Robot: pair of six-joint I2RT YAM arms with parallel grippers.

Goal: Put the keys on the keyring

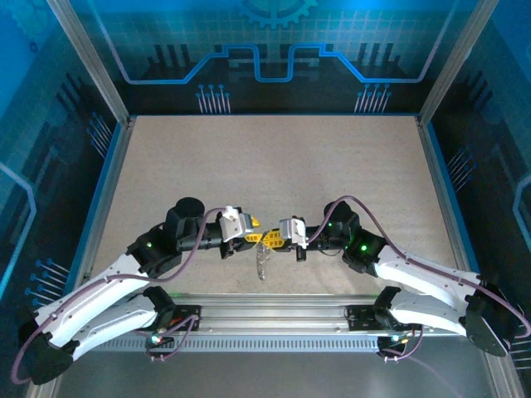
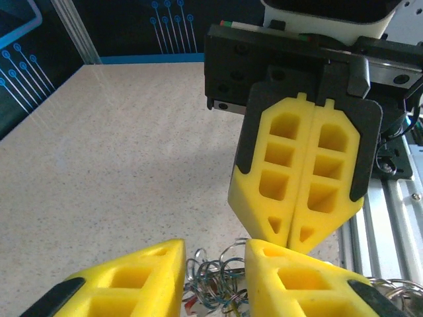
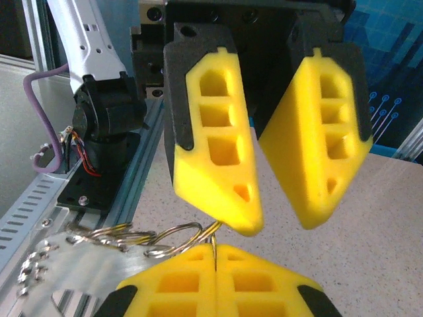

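Both grippers meet tip to tip well above the table, near its front edge. My right gripper (image 3: pixel 215 249) is shut on a thin wire of the keyring (image 3: pixel 209 231), which leads to further linked rings (image 3: pixel 165 234) on the left. My left gripper (image 3: pixel 281 223) faces it with its fingers apart, one fingertip (image 3: pixel 246 221) touching that wire. In the left wrist view, a tangle of wire rings (image 2: pixel 218 281) sits in the gap of the left gripper (image 2: pixel 216 247), with a red key head (image 2: pixel 189 306) low in it. From above, the bunch (image 1: pixel 262 265) hangs below the two grippers (image 1: pixel 264 237).
The aluminium rail (image 1: pixel 274 311) with the arm bases runs just in front of the hanging bunch. It also lies close on the right of the left wrist view (image 2: pixel 390 218). Open tabletop (image 1: pixel 274 166) stretches to the back wall, and frame posts (image 1: pixel 91 58) stand at the corners.
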